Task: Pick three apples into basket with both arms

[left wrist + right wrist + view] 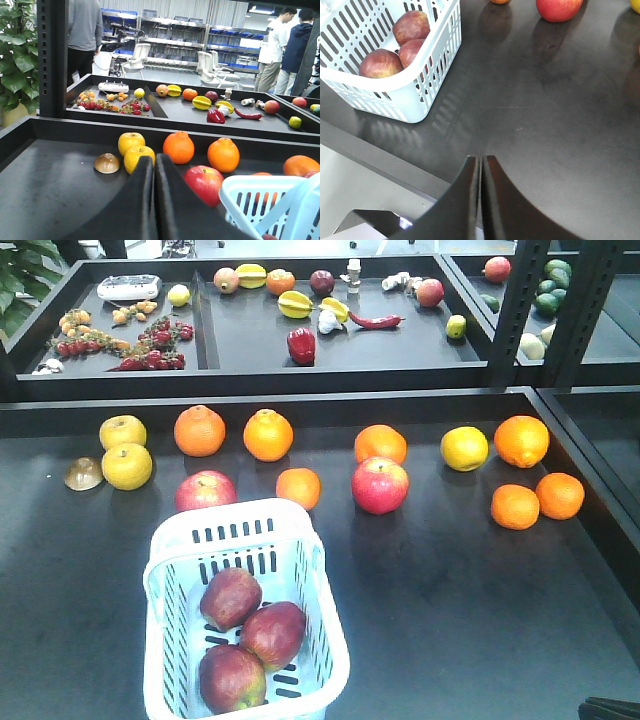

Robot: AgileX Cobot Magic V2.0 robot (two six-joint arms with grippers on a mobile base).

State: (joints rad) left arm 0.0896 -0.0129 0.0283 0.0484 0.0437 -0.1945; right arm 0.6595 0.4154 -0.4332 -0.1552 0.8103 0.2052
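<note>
- I see three dark red apples (pixel 245 640) sitting in the basket (pixel 320 575) on the black matte table (pixel 470 620).
- Left gripper (pixel 154 165) fingers pressed together, empty.
- Right gripper (pixel 481 165) likewise, above the table edge.
- Shelving (pixel 175 40), people (pixel 285 45) behind.

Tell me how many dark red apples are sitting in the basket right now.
3. All lie in the basket: one apple toward the back left, one on the right, and one nearest the front. They touch each other; none looks hidden underneath.
</note>
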